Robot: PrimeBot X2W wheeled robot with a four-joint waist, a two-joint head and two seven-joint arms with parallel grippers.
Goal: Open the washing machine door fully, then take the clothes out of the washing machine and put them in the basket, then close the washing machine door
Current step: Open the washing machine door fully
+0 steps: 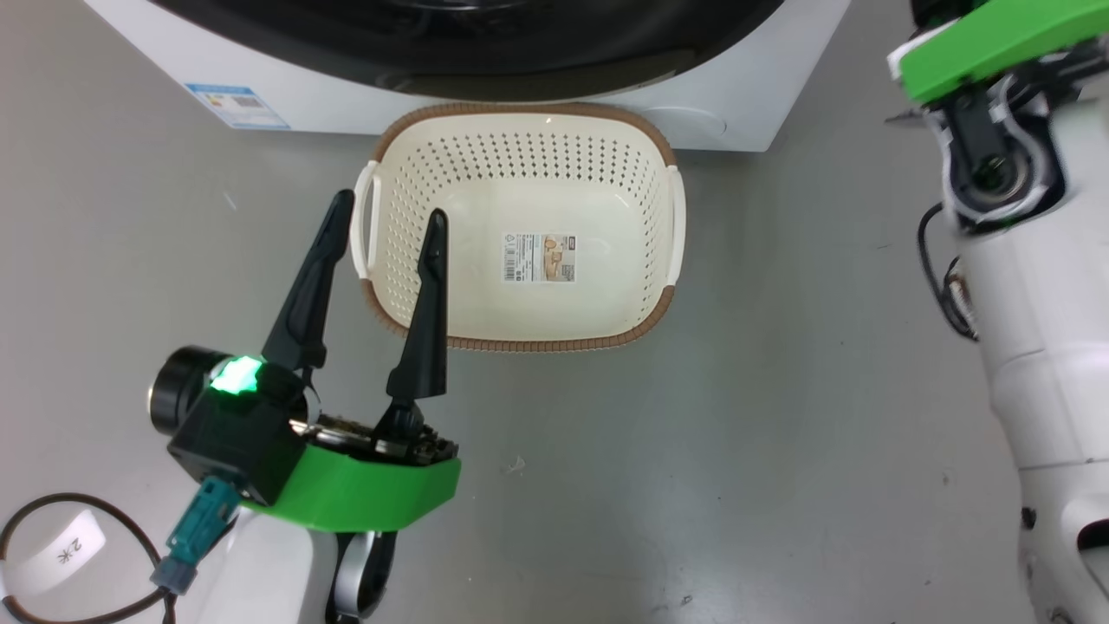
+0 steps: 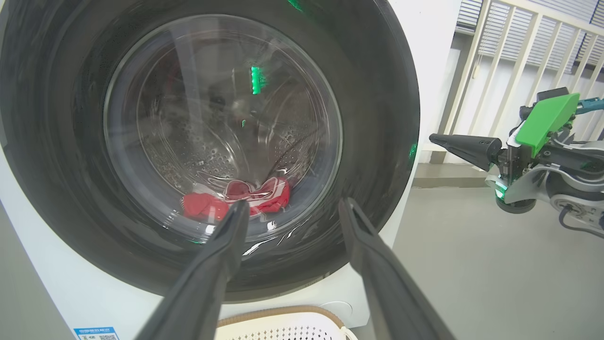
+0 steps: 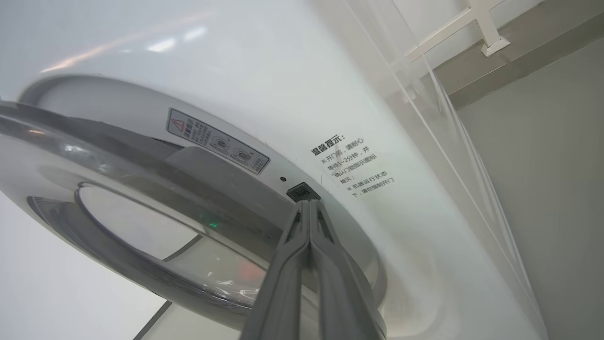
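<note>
Washing machine door: clothes seen through it.
Right gripper: fingers pressed together at rim — hook edge, swing outward steadily.
Left gripper: spread wide — empty.

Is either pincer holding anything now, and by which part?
Nothing is held: the left pincer is open and empty, the right pincer shut on nothing.

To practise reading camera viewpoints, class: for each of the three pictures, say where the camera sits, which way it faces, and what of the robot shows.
Head: on the head, facing down at the basket before the washing machine; left end effector, open, and right forearm show.
Left wrist: along its open fingers at the door, red clothes behind the glass; right end effector at right.
Right wrist: along its shut fingers at the door's rim.
Shared: head and left wrist both show the basket.
</note>
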